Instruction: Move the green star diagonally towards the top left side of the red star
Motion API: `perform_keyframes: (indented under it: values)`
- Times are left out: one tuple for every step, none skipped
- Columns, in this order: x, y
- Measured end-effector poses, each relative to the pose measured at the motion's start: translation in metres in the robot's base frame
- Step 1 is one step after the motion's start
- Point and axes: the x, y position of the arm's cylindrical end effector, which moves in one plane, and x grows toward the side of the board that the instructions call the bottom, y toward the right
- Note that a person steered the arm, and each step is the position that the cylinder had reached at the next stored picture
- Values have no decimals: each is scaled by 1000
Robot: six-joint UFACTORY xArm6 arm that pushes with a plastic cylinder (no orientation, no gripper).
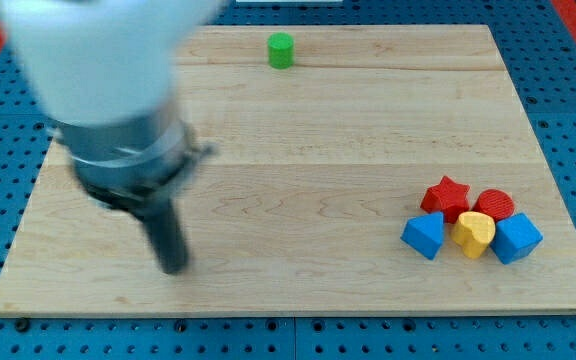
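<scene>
A red star [447,196] sits at the view's right in a tight cluster of blocks. A small green block [281,50] stands alone near the view's top centre; its shape reads as round or star-like, too small to tell. My tip [173,265] rests on the board at the view's lower left, far from the green block and from the red star. The arm above the tip is blurred.
Around the red star lie a red cylinder [495,204], a yellow block [474,234], a blue block [424,235] on its left and a blue cube [516,238] on its right. The wooden board [298,130] ends at a blue pegboard.
</scene>
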Motion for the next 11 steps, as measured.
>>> perform_keyframes:
  values:
    - [-65,-62]
    - [-124,-92]
    - [-160,-102]
    - [-169,-68]
    - [-169,24]
    - [-169,62]
    - [-176,-10]
    - [-195,-20]
    - [-197,52]
    - [-173,167]
    - [-136,240]
